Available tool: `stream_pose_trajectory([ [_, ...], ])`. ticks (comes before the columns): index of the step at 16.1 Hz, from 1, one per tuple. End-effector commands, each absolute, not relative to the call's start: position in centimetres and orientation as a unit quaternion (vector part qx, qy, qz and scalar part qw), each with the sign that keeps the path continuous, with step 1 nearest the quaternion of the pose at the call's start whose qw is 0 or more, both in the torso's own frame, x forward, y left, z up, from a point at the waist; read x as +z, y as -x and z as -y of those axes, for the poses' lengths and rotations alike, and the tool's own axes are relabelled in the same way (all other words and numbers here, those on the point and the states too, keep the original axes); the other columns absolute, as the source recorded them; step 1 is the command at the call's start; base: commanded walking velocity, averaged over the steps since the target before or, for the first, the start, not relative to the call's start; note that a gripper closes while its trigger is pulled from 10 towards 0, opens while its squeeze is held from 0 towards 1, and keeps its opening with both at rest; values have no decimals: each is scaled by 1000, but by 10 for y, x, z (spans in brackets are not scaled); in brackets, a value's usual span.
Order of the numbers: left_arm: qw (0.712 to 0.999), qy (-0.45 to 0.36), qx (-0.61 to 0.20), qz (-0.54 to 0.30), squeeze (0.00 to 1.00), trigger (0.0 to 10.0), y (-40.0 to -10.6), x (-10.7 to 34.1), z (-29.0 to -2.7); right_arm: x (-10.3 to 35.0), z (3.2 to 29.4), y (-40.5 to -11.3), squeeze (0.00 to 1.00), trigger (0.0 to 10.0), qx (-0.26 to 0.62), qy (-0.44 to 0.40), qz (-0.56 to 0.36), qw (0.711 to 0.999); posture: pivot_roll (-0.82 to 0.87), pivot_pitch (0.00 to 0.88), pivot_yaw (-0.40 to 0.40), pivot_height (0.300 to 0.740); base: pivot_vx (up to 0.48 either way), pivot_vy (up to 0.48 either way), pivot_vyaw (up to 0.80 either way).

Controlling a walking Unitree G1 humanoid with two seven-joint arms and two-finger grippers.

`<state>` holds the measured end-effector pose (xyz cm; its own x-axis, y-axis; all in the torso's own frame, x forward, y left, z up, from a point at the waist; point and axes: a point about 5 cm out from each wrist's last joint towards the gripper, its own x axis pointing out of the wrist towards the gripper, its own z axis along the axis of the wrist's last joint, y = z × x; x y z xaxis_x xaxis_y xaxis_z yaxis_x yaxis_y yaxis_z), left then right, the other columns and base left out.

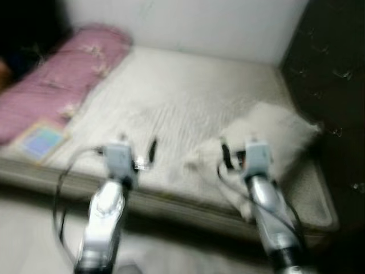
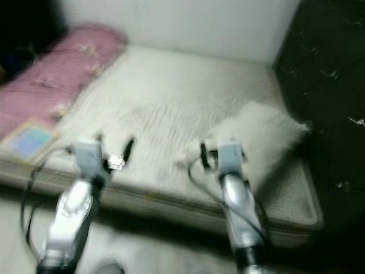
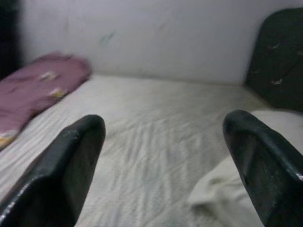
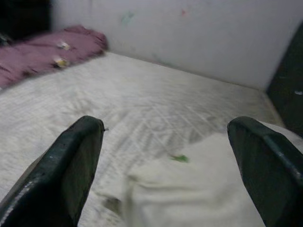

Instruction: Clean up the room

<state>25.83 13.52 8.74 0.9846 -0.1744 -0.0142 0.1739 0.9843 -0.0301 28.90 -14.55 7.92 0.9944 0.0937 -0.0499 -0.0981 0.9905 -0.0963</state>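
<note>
White pillow (image 1: 268, 134) lies on the bed (image 1: 171, 103), right side, by the dark headboard (image 1: 331, 85).
Left gripper (image 3: 165, 156) and right gripper (image 4: 165, 161) both hover over the near edge of the mattress, fingers spread wide, holding nothing. Right one sits just above the pillow's near corner. Pink rolled blanket (image 1: 63, 74) and a blue-faced book (image 1: 41, 141) on the far left. Head views blurred.

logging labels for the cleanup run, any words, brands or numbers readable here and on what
None can be read.
The flat item with a blue panel on the bed, beside the pink blanket: too blurred to tell if it bears print.
The white pillow and the grippers, left and right: no lettering visible.
</note>
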Motion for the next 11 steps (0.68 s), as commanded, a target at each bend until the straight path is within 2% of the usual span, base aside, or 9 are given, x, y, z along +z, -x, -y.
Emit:
stream_pose_trajectory([
  [1, 995, 13, -98, 0, 0, 10000, -262, 93, -132, 82, 145, -291, 0, 10000, 46, 47, -20, 998, -17, 0, -37, 740, 379, 0, -800],
  [2, 995, 13, -99, 0, 0, 10000, -262, 93, -131, 82, 145, -292, 0, 10000, 46, 46, -18, 998, -17, 0, -37, 740, 375, 0, -800],
  [8, 995, 14, -101, -2, 0, 10000, -263, 92, -131, 83, 146, -293, 0, 10000, 44, 48, -16, 998, -21, 0, -36, 740, 371, 0, 0],
  [11, 996, 4, -86, -10, 0, 10000, -263, 89, -131, 83, 146, -293, 0, 10000, 44, 49, -16, 998, -17, 0, -39, 740, 0, 0, 0],
])
